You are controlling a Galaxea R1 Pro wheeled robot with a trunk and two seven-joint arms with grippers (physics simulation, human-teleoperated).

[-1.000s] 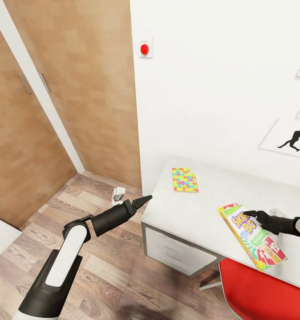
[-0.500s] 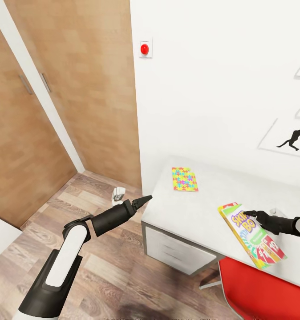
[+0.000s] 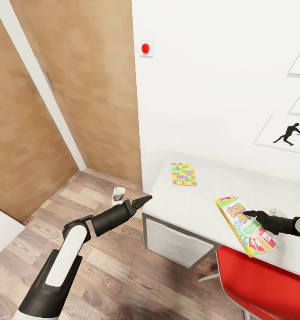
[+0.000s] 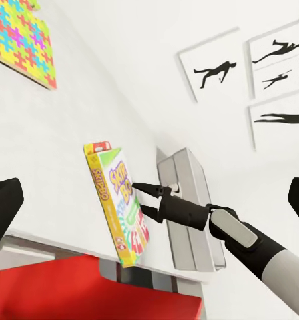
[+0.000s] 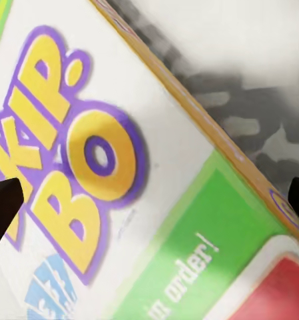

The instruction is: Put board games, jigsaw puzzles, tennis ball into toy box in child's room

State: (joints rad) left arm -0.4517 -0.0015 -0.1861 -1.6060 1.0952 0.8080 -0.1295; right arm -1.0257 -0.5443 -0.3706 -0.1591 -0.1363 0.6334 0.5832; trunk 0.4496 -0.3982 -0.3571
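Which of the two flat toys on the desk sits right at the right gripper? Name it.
The Skip-Bo board game, right at the right gripper near the desk's front edge; the jigsaw puzzle lies apart, toward the wall.

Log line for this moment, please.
right tool: at board game, grip unclear | left tool: free, beside table | jigsaw puzzle: on table
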